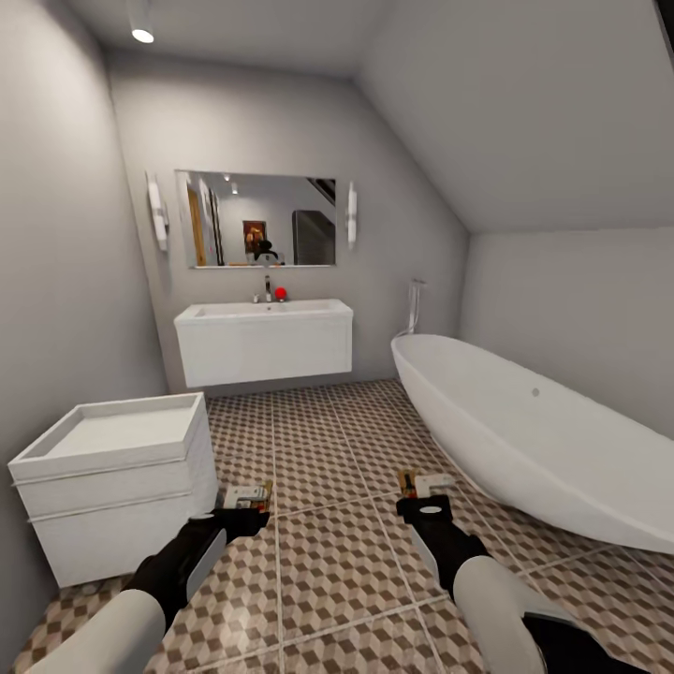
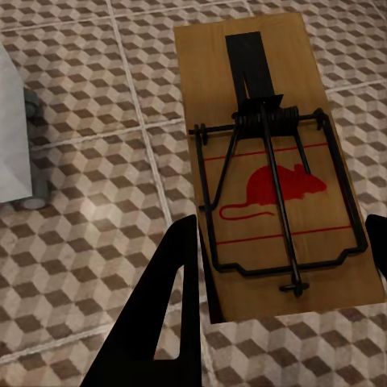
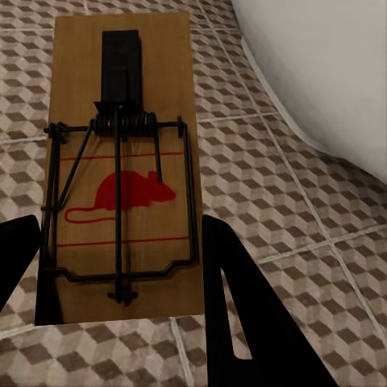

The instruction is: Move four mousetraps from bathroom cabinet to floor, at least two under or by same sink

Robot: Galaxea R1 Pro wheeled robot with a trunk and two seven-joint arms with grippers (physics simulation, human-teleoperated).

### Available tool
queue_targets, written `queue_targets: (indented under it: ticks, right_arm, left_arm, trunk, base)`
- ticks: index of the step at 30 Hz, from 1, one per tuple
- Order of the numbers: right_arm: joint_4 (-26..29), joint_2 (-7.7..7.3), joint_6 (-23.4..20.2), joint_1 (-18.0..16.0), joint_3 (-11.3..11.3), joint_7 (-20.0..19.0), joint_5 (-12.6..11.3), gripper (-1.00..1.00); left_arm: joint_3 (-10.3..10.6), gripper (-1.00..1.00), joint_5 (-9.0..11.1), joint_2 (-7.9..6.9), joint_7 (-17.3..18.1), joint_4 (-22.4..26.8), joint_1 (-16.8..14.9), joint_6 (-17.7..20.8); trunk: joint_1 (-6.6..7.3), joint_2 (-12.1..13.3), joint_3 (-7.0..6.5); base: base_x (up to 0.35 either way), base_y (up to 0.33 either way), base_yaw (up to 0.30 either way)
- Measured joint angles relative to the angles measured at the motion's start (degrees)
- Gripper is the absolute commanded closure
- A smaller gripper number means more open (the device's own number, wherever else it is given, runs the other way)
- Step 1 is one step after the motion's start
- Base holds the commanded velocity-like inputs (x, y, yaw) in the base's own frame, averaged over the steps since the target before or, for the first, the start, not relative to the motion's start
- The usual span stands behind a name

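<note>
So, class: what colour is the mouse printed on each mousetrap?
Red, on the tan mousetrap; clearest in the left wrist view.

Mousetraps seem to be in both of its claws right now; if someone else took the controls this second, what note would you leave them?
Left end effector: shut on a mousetrap.
Right end effector: shut on a second mousetrap.
Both are carried above the bathroom floor, facing the bathroom sink on the far wall.
Done: two traps fetched.
Left: set these down under or beside that sink, then fetch the other two and place them on the same floor.
</note>
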State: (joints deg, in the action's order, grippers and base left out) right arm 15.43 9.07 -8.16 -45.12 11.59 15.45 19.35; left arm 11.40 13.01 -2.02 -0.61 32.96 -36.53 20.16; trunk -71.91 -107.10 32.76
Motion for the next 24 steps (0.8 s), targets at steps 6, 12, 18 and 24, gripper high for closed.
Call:
queue_targets:
  ticks: [6,12,18,24]
  right_arm:
    - [-0.1,0.01,-0.1,0.0,-0.1,0.0,0.1,1.0]
    - [-0.1,0.01,-0.2,0.0,-0.2,-0.1,0.1,1.0]
    - [-0.1,-0.08,-0.2,0.0,-0.2,-0.1,0.1,1.0]
    - [-0.1,-0.11,-0.2,0.0,-0.2,-0.1,0.0,1.0]
  left_arm:
    - [0.0,1.0,0.0,-0.01,0.0,0.0,0.0,0.0]
    - [0.0,1.0,-0.1,-0.01,0.0,0.4,0.0,-0.3]
    - [0.0,1.0,-0.2,0.0,0.0,2.7,-0.2,0.1]
    - [0.0,1.0,0.0,0.07,-0.1,2.9,-0.4,2.4]
  trunk:
    - [-1.32,-2.4,1.08]
    - [-2.64,-4.8,2.15]
    - [-3.95,-7.2,3.23]
    - [-5.27,-9.6,4.31]
  base:
    - [0.0,0.0,0.0]
    - [0.0,0.0,0.0]
    - [0.0,0.0,0.0]
    - [0.0,0.0,0.0]
